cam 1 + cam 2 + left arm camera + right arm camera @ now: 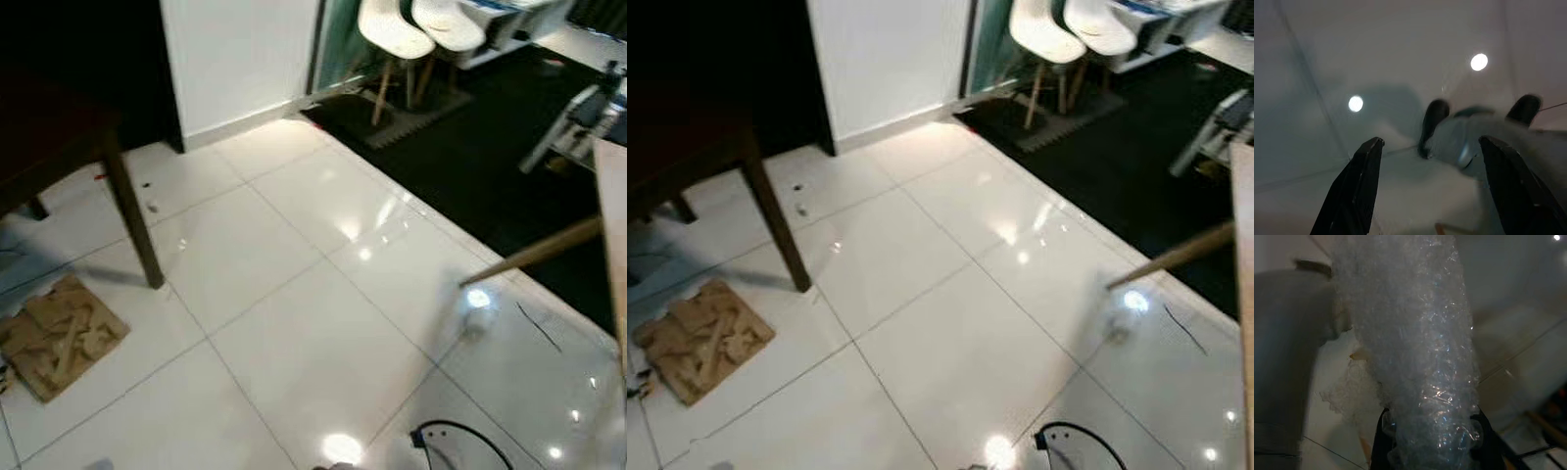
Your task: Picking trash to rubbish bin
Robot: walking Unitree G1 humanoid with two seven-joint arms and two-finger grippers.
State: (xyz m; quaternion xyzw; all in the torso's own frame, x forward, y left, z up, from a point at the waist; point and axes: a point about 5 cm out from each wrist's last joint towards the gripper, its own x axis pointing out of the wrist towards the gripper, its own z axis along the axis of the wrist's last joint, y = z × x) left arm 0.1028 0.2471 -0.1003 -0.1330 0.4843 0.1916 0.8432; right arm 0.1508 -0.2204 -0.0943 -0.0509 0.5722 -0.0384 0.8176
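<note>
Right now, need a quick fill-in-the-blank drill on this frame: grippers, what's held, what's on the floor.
1. The right gripper is shut on a wad of clear ____ wrap.
2. The left gripper hangs over the tiled floor with its fingers ____.
3. A flat piece of brown ____ lies on the floor beside the dark table leg.
4. Two ____ chairs stand at the far edge of the dark carpet.

Missing words: bubble; open; cardboard; white
</note>
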